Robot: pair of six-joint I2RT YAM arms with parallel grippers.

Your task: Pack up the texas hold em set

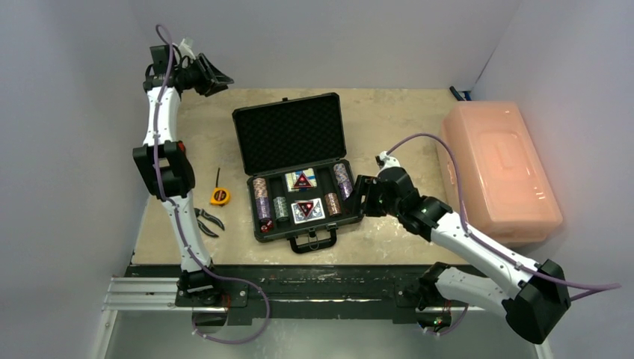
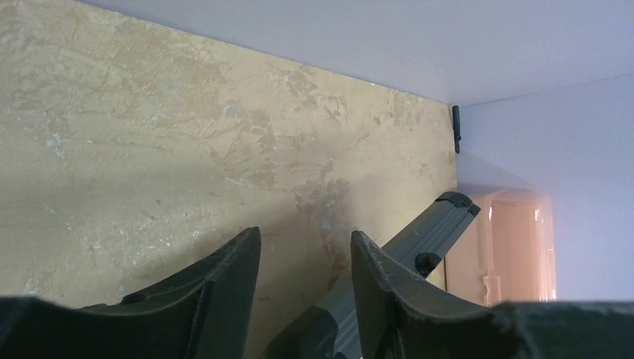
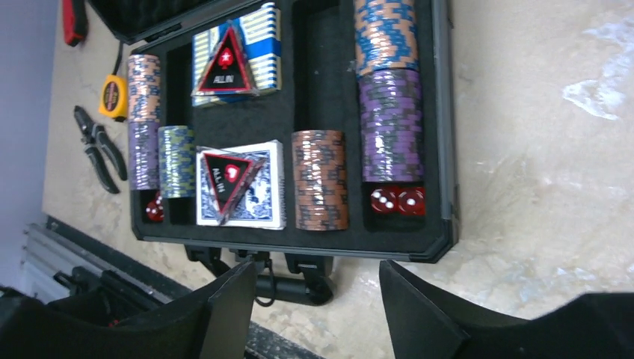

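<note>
The black case [image 1: 250, 142] lies open at the table's middle, its foam-lined lid up at the back. Its tray [image 3: 318, 67] holds chip stacks [image 3: 318, 179], two card decks [image 3: 241, 185] with triangular "ALL IN" markers, and red dice [image 3: 397, 200]. The handle [image 3: 295, 286] faces the near edge. My right gripper [image 1: 360, 196] is open and empty, just right of the case's near right corner; in the right wrist view it [image 3: 318, 295] hovers by the handle. My left gripper [image 1: 217, 78] is open and empty, raised at the far left behind the case; the lid's edge [image 2: 430, 235] shows beyond it [image 2: 305, 258].
A large translucent pink bin [image 1: 499, 169] stands at the right and shows in the left wrist view [image 2: 516, 247]. A yellow tape measure [image 1: 219, 195] and black-handled pliers [image 1: 208, 221] lie left of the case; both show in the right wrist view [image 3: 114, 97], pliers [image 3: 101, 148].
</note>
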